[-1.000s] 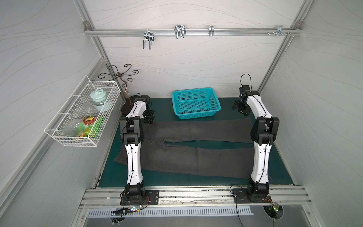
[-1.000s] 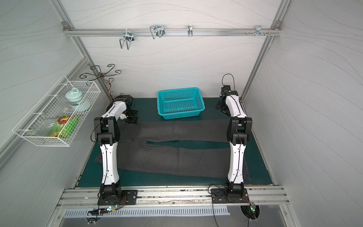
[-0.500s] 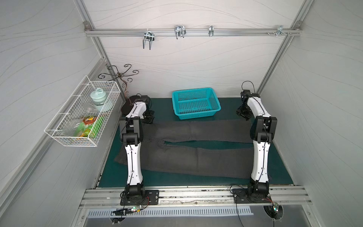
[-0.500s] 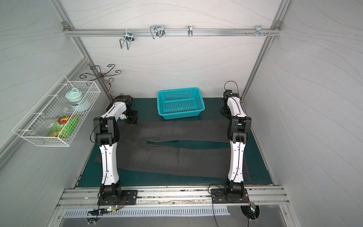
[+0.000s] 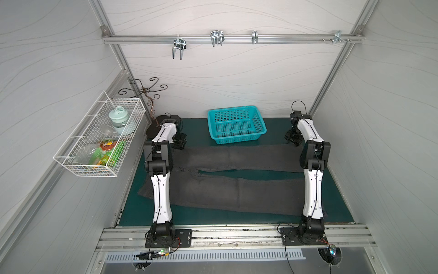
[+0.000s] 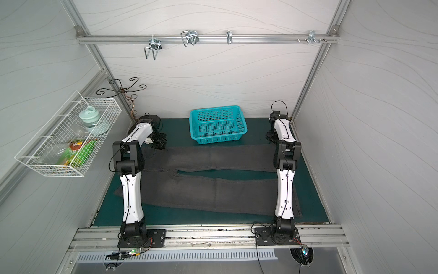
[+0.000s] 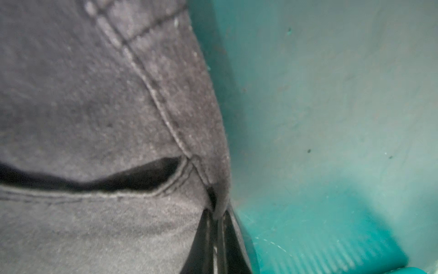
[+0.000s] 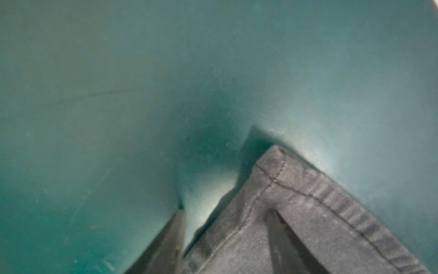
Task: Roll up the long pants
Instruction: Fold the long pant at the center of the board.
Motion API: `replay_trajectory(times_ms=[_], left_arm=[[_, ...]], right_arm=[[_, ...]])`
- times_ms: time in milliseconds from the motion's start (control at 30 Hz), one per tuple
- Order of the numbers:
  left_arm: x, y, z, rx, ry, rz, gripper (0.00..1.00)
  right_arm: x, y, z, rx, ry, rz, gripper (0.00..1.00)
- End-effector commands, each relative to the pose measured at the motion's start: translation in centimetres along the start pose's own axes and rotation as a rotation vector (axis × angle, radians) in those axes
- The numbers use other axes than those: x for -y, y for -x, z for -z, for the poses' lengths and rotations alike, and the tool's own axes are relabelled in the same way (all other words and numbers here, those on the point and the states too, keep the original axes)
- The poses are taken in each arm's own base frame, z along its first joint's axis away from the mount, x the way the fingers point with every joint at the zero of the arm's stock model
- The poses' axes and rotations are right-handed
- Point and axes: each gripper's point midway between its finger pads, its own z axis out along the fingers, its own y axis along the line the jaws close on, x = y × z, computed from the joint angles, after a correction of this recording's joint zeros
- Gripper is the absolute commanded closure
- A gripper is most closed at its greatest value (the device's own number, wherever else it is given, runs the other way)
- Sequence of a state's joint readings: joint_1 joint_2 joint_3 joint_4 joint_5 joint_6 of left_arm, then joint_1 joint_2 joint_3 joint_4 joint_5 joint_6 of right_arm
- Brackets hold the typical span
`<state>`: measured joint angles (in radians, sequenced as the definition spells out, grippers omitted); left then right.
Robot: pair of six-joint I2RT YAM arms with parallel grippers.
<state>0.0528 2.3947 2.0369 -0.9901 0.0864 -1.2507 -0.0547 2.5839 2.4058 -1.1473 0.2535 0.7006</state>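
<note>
The long pants (image 5: 237,189) (image 6: 208,194) lie flat on the green mat, dark charcoal-grey, waist to the left and both legs running right. My left gripper (image 5: 180,144) (image 6: 160,143) is at the waist's far corner. In the left wrist view it (image 7: 216,213) is shut on a pinched fold of the pants (image 7: 94,95) beside a pocket opening. My right gripper (image 5: 292,140) (image 6: 272,137) is low at the far leg's hem. In the right wrist view it (image 8: 226,211) is open around the hem corner (image 8: 296,189), one finger on the mat and the other over the cloth.
A teal plastic basket (image 5: 233,110) stands at the back middle of the mat (image 5: 336,201), just behind the far leg. A white wire basket (image 5: 99,140) with jars and packets hangs on the left wall. Side walls stand close to both arms.
The right gripper has come down from the back right corner onto the far leg's hem, and its jaws have narrowed. The left arm and the pants have not moved.
</note>
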Motion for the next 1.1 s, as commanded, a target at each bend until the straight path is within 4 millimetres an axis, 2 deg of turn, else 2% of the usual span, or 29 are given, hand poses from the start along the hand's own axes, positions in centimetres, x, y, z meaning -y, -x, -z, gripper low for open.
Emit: replay_trajectory(times_ms=[0,200,367,467,633,867,1067], left_arm=[[-1.3,-1.6,-3.7,-0.054,0.079,-0.030,1.00],[-1.5,-1.6,-3.9,-0.057,0.089,-0.031,1.00],[-1.5,-1.5,-3.9,-0.056,0.089,-0.032,1.00],[-1.3,-1.3,-3.6,-0.053,0.079,-0.034,1.00],[0.1,-1.0,-2.2,-0.040,0.029,-0.059,1.00],[3.1,-0.5,2.2,-0.005,-0.084,-0.110,1.00],[3.7,-0.6,5.8,0.013,-0.129,-0.164,1.00]], right_arm=[[0.4,0.1,-1.0,-0.019,-0.001,0.003,0.50],[0.6,0.2,-1.5,-0.029,0.006,0.001,0.67],[1.3,0.4,-1.5,-0.033,-0.002,0.004,0.90],[1.5,0.9,-0.9,-0.020,0.005,0.012,1.00],[2.4,1.9,0.8,0.009,0.023,0.019,1.00],[4.2,4.0,3.8,0.053,0.068,0.000,1.00],[4.6,3.6,6.4,0.059,0.115,0.028,1.00]])
